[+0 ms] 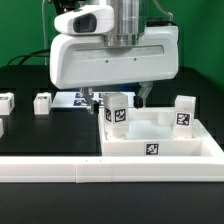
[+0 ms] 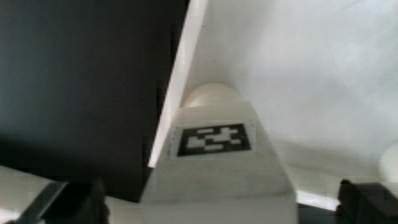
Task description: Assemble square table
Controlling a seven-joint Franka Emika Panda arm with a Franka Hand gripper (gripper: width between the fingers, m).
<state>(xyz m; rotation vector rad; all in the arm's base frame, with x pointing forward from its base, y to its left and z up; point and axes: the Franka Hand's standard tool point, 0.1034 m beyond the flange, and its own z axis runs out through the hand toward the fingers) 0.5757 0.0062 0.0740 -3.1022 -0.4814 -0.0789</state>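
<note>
The square table slab (image 1: 160,150) lies at the exterior view's right with a tag on its near edge. One white tagged leg (image 1: 117,112) stands upright at its left corner, and another leg (image 1: 184,112) stands at the right. My gripper (image 1: 119,98) is above the left leg, open, with one finger on either side of it. In the wrist view this leg (image 2: 217,140) runs up between my gripper's two dark fingertips (image 2: 71,205), which stand apart from it. Two loose legs (image 1: 41,102) (image 1: 5,100) lie on the black table at the left.
A long white border rail (image 1: 50,172) runs along the front of the table. The marker board (image 1: 68,99) lies flat behind, partly hidden by my gripper. A further white piece (image 1: 1,126) shows at the left edge.
</note>
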